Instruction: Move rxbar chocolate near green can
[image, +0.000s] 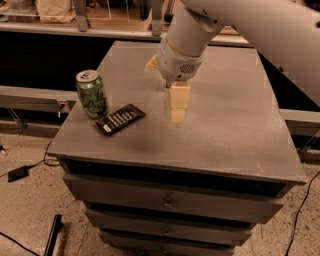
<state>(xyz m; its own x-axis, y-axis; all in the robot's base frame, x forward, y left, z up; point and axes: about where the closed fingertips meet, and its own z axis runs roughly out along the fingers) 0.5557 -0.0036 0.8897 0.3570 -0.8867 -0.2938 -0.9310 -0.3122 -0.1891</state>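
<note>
The green can (92, 95) stands upright near the left edge of the grey cabinet top (225, 135). The rxbar chocolate (120, 119), a flat black bar with white text, lies flat on the top just right of the can and in front of it, close to it or touching its base. My gripper (167, 95) hangs above the top to the right of the bar, clear of it, open and empty. One pale finger (178, 102) points down and the other (151, 63) shows behind the wrist.
The large white arm (240, 25) crosses the back right of the cabinet top and hides what lies behind it. Drawers (165, 200) are below the front edge. A dark bench and a rail run along the left. Cables lie on the floor.
</note>
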